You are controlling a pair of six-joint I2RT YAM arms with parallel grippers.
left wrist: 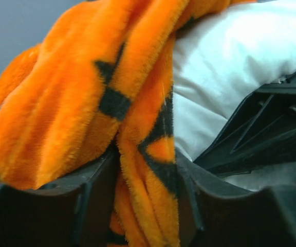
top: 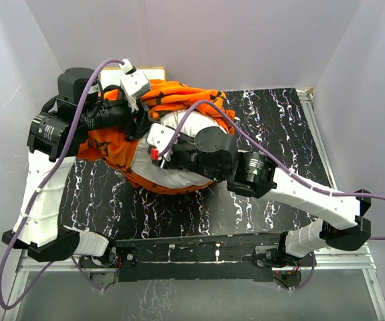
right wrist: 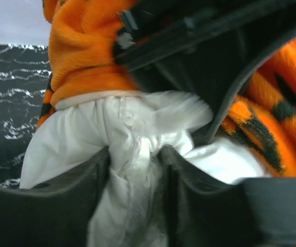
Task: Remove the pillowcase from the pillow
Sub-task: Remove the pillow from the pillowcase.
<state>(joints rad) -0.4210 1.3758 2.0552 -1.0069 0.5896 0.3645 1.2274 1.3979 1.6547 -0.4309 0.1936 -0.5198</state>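
DESK: Top view, who holds what?

PHOTO: On the black marbled table [top: 279, 127] the pillow [top: 147, 170] lies toward 10 o'clock. The orange pillowcase [top: 179, 90] is bunched over its 12 o'clock end, white showing toward 6. The left gripper [top: 142, 112] reaches in from 9 o'clock and the right gripper [top: 159, 160] from 3, apparently so each can pull against the other.

DESK: Left wrist?

PHOTO: A fold of black-patterned orange plush [left wrist: 76, 103] runs down between the fingers, both pressed against it: a narrow pinch on the cover. Bare white pillow [left wrist: 230, 62] sits at 2 o'clock.

DESK: Right wrist?

PHOTO: The fingers are nipped on a gathered tuft of the white pillow [right wrist: 76, 139], probably anchoring it. The orange cover [right wrist: 81, 51] is rucked up at 11 o'clock. The case looks partly off, not free.
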